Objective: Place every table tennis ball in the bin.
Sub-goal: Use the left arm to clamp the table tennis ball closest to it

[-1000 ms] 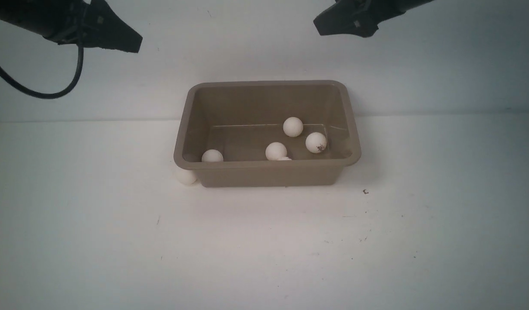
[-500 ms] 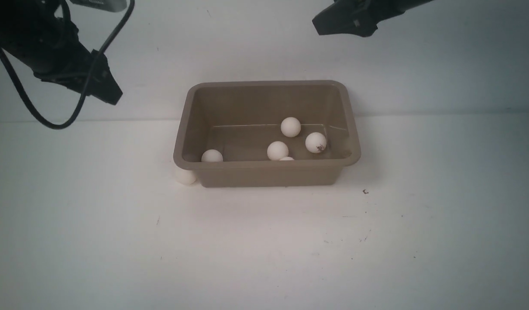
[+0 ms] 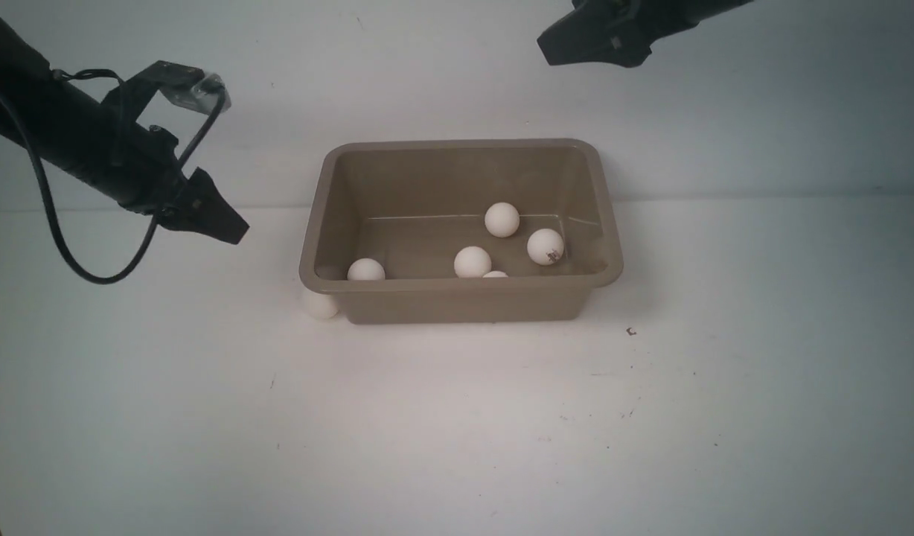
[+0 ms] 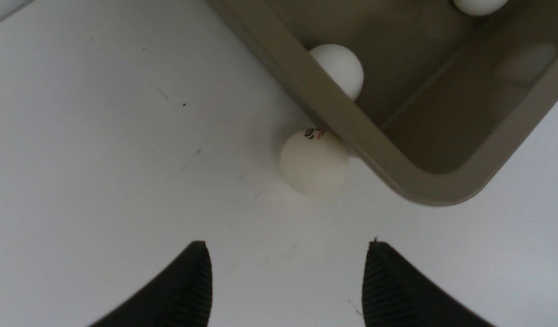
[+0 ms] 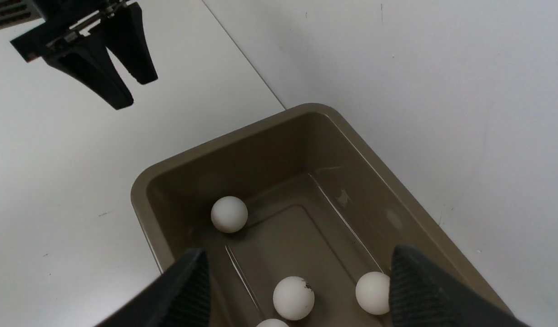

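Balls (image 3: 473, 261): you have 5 in the bin (image 3: 457, 284) and 1 ball (image 3: 321, 305) outside, touching its near left corner. Your left gripper (image 4: 286, 247) and right gripper (image 5: 297, 252) are spread apart, holding nothing.

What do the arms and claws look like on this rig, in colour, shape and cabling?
Both arms are matte black. The left claw and right claw each have two tapering, wedge-shaped black fingers; the inner pads are finely ribbed. A black cable loops beneath the left arm, which also carries an angular black bracket with a small grey module. No markings visible.
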Action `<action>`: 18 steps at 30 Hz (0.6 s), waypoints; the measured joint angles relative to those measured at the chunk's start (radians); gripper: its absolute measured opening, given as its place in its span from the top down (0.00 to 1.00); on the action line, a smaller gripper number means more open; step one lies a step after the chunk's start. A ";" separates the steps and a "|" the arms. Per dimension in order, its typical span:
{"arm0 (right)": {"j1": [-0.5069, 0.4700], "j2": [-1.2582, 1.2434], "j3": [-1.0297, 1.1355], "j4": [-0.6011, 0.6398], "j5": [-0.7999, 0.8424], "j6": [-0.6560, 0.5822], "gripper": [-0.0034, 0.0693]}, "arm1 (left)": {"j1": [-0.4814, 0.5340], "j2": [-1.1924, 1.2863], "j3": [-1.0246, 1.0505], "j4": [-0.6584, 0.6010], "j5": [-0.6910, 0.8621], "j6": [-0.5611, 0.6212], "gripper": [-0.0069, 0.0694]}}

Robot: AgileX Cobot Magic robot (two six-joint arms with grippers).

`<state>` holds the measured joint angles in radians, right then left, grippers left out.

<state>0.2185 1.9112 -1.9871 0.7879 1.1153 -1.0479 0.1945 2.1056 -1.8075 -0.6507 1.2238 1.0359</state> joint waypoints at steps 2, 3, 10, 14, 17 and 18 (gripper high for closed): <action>0.000 0.000 0.000 0.000 0.000 -0.009 0.29 | 0.015 0.005 0.000 -0.016 0.000 0.005 0.38; 0.000 0.000 0.000 -0.001 0.000 -0.012 0.29 | 0.025 0.007 0.000 -0.038 0.000 0.005 0.38; 0.000 0.000 0.000 -0.003 0.000 -0.019 0.29 | 0.058 -0.028 0.000 -0.201 -0.005 -0.016 0.38; 0.000 0.000 0.000 -0.003 0.000 -0.019 0.29 | 0.047 -0.114 0.000 -0.213 -0.005 -0.065 0.38; 0.000 0.000 0.000 -0.003 0.000 -0.019 0.29 | 0.021 -0.202 0.000 -0.216 -0.004 -0.102 0.38; 0.000 0.000 0.000 -0.003 0.000 -0.019 0.29 | 0.013 -0.224 0.000 -0.212 -0.003 -0.109 0.38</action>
<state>0.2185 1.9112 -1.9871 0.7850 1.1153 -1.0666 0.2070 1.8816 -1.8075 -0.8623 1.2209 0.9269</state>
